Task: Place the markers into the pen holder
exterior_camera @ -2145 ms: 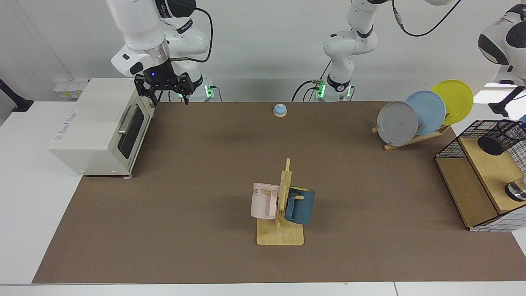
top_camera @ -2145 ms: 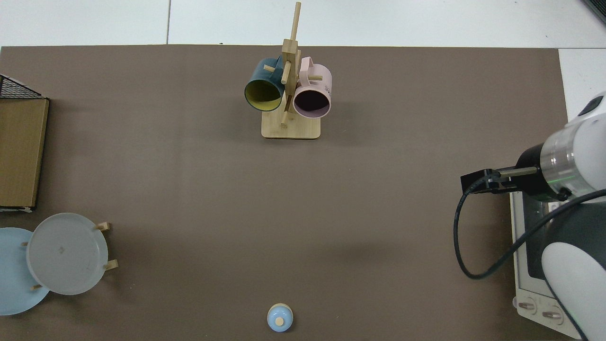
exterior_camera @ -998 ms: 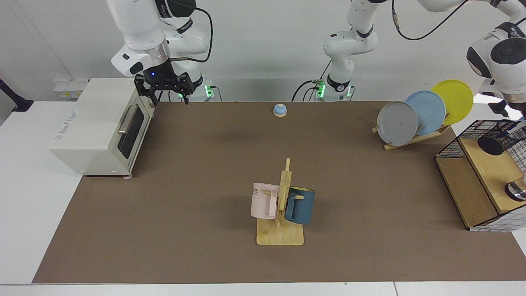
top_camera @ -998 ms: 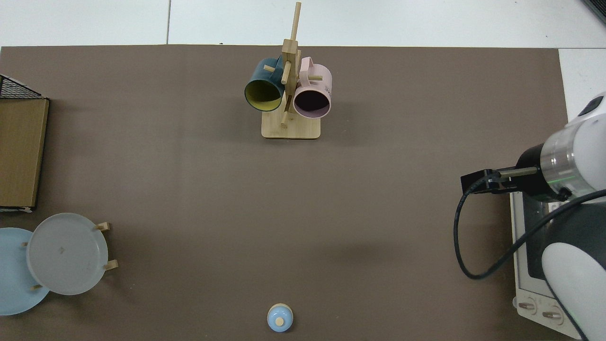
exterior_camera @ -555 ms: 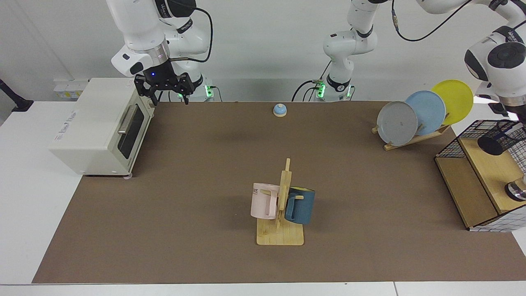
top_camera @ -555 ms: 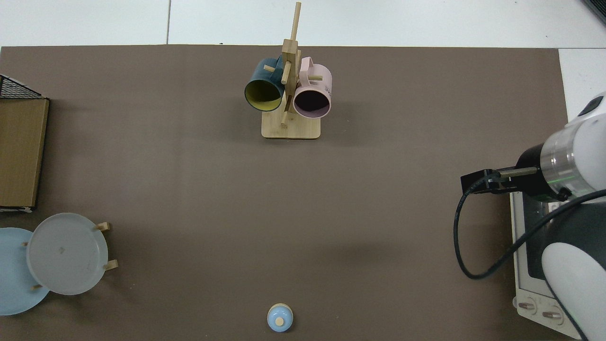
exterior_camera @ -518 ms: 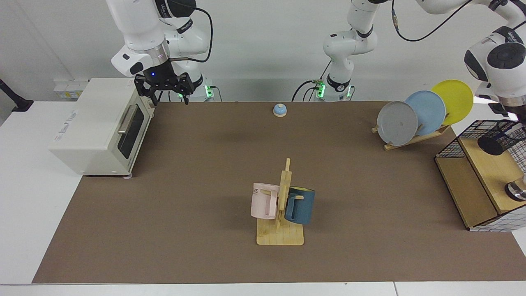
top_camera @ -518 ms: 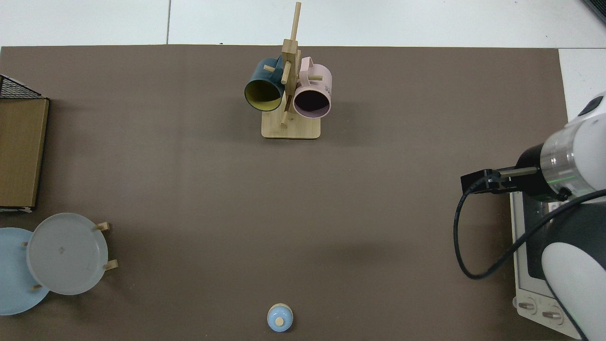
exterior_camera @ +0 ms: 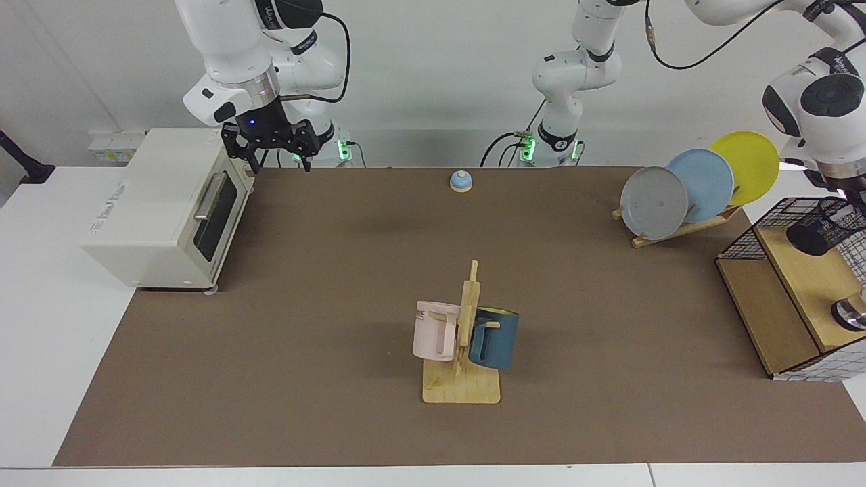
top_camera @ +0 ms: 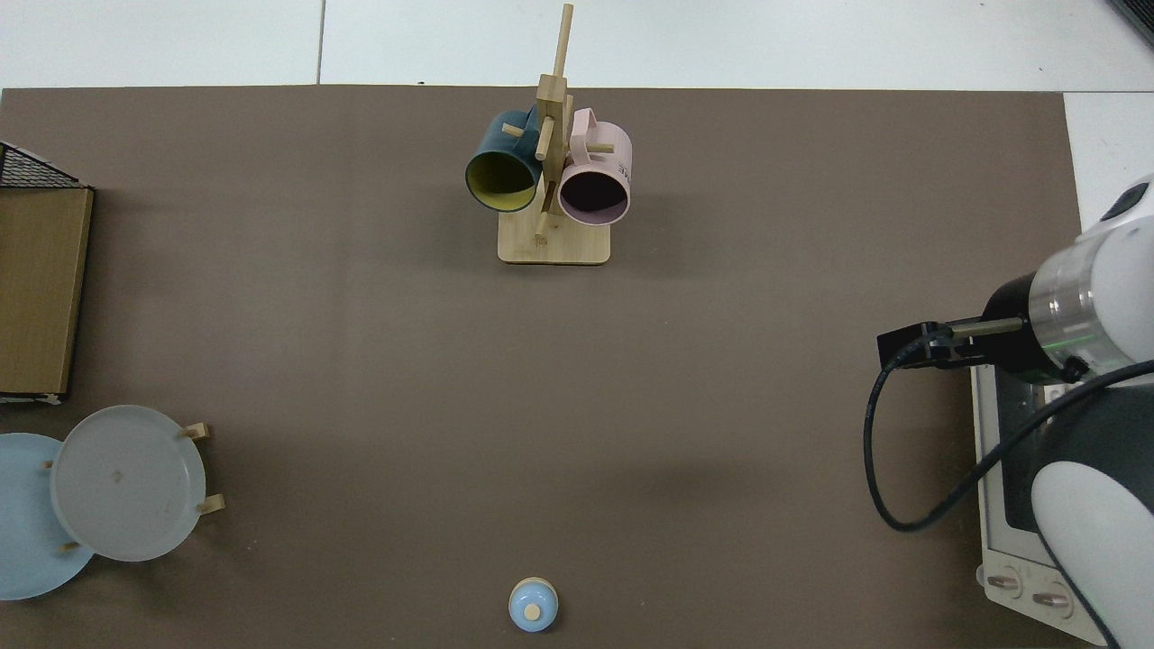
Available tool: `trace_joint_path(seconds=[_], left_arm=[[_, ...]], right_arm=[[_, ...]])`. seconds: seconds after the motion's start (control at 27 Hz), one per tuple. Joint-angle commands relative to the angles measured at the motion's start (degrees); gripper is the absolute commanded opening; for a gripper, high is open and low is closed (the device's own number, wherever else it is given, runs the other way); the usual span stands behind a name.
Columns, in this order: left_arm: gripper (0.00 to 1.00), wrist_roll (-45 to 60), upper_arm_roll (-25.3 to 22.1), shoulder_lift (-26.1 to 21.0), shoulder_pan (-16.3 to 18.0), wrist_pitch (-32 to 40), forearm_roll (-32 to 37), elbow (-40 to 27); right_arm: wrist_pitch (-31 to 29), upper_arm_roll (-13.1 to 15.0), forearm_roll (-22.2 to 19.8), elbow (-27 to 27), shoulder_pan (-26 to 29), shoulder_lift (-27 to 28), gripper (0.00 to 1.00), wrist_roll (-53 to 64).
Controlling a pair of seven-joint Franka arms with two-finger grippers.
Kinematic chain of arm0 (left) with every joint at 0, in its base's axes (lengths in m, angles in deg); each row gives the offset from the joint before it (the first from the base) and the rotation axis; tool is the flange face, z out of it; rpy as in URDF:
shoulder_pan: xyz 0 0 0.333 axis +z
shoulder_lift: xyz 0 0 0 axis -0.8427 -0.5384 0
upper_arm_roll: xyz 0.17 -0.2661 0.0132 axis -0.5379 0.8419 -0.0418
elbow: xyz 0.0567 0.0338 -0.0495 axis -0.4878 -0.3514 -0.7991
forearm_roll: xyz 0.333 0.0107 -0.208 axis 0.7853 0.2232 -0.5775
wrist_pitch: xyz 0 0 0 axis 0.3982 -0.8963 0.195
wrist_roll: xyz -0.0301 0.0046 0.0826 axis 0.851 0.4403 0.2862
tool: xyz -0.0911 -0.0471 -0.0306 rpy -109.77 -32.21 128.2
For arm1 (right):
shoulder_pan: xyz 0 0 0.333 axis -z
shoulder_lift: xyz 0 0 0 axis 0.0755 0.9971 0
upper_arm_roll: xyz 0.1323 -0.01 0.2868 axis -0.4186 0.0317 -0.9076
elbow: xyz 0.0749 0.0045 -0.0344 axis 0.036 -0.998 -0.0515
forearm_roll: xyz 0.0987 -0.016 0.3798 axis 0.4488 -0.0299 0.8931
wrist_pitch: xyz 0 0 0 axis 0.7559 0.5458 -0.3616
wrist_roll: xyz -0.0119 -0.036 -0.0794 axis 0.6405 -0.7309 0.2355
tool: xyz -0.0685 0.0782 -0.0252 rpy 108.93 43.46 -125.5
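Your pen holder (exterior_camera: 827, 228) sits at the frame's right edge; the left gripper is cut off there, jaws untellable, no marker visible. A blind drop could miss. The right gripper (exterior_camera: 272, 157) waits upper left, jaws wide.

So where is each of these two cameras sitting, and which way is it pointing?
Facing view: across the table from the robots, looking at both arms; the right hand waits above the toaster oven, and the left arm reaches over the pen holder at the picture's edge, its hand out of sight.
Top view: overhead, looking straight down; only the right arm's wrist and cable show, over the toaster oven.
Both share the mug rack, bell and grey plate.
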Motion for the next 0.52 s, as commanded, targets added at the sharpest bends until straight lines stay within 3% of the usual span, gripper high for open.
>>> trace_joint_path(seconds=[0.0, 0.11, 0.18, 0.22, 0.48], left_arm=[[0.01, -0.86, 0.18, 0.54, 0.67, -1.52, -0.93, -1.08], [0.11, -1.12, 0.18, -0.08, 0.67, -1.52, -0.84, -0.73], [0.32, -1.12, 0.18, -0.16, 0.67, -1.52, -0.84, -0.64], [0.38, -1.04, 0.18, -0.17, 0.67, -1.52, -0.84, -0.64], [0.41, -1.12, 0.18, -0.25, 0.67, -1.61, -0.84, -0.11]], right_arm=[[-1.72, -0.33, 1.06, -1.49, 0.93, -0.96, 1.00, 1.01], [-1.72, -0.33, 1.06, -1.49, 0.84, -0.96, 1.00, 1.01], [-1.72, -0.33, 1.06, -1.49, 0.84, -0.96, 1.00, 1.01], [-1.72, -0.33, 1.06, -1.49, 0.93, -0.96, 1.00, 1.01], [-1.72, -0.33, 1.06, -1.49, 0.84, -0.96, 1.00, 1.01]])
